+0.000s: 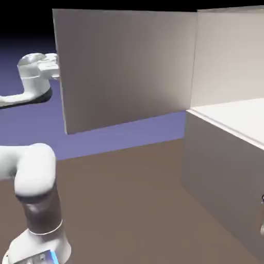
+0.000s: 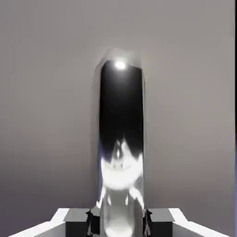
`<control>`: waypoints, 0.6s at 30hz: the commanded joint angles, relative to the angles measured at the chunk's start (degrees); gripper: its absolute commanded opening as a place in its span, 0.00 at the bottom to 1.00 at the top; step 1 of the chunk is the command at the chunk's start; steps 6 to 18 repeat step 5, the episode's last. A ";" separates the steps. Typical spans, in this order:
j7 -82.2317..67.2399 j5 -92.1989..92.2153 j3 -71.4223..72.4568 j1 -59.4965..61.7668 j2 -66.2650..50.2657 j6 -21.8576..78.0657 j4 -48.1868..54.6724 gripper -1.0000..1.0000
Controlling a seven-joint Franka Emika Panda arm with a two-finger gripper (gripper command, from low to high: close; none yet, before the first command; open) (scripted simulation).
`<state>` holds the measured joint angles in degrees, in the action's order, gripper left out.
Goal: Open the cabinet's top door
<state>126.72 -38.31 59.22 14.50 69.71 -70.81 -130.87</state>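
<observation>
**Top door swung wide, handle pinched in the gripper**

Top door [image 1: 124,67] standing open, swung out from the cabinet [image 1: 227,170] toward the exterior view's left, hinged along the vertical edge at upper right. Flat, matte grey, plain rectangle, shaded darker toward the free edge.

Gripper [image 2: 119,222] clamped narrow on the handle [image 2: 121,139]: in the hand view, grey fingertips [image 2: 76,220] pressed close on either side of the silver loop at the bottom edge. Handle glossy and metallic, rounded at its top, mirror-dark in the middle with a bright highlight near the top and a white glare lower down. Behind it, nothing but the door's smooth grey face filling the picture.

In the exterior view, gripper itself hidden behind the door's free left edge; only the white wrist [image 1: 37,69] showing, right up against that edge. Handle out of sight from this side. Arm [image 1: 33,175] cut off by the left and bottom borders, with a dark grey band on the lower link.

Cabinet cropped at right and bottom; pale shelf surface and pale inner wall exposed above the lower grey front. Brown matte table [image 1: 118,206] beneath.
</observation>
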 commanded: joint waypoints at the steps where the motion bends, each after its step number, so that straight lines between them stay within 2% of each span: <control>1: -0.19 0.67 1.34 1.96 -0.35 1.51 2.09 0.00; 5: -1.09 2.58 5.47 8.62 -1.08 6.25 9.15 0.00; 18: -1.09 2.58 5.47 8.62 -1.08 6.25 9.15 0.00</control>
